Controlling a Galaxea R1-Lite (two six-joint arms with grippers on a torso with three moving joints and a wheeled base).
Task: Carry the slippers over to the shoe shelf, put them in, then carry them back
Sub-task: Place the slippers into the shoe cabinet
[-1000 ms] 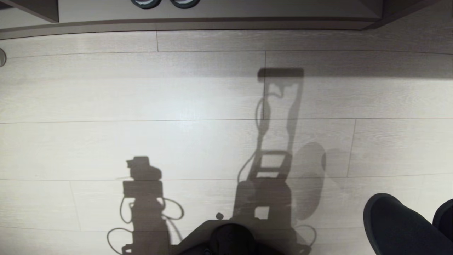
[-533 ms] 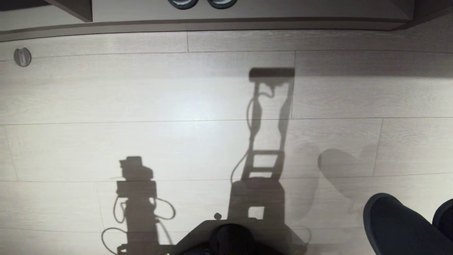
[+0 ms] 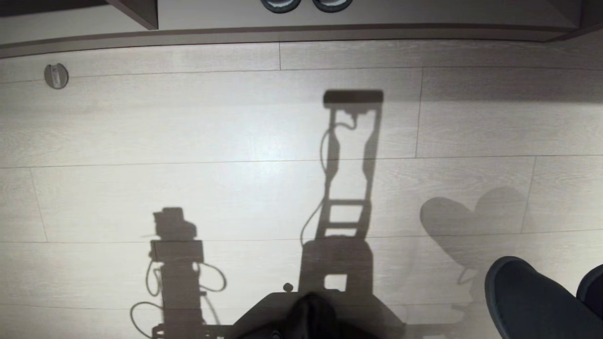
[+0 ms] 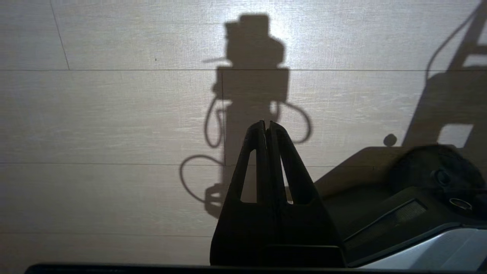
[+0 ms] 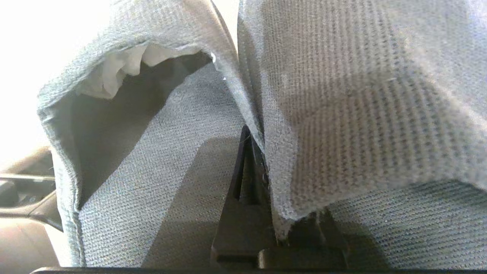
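The slippers (image 3: 532, 301) hang above the floor (image 3: 235, 141) at the robot's right, side by side in the right hand (image 5: 253, 152). The shelf (image 3: 377, 21) runs along the far edge, with a pair of shoes in it. A disc (image 3: 56, 76) lies far left on the floor.

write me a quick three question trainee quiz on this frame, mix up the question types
1. True or false: the right gripper is shut on the dark charcoal fabric slippers.
2. Multiple choice: the left gripper is A) shut and holding nothing, above the pale wood-grain plank floor; B) clamped on a slipper; C) wide open.
3. Fill in: in the head view, the toes of the slippers show at the lower ____ corner.

Key: 1 true; 2 A; 3 right.
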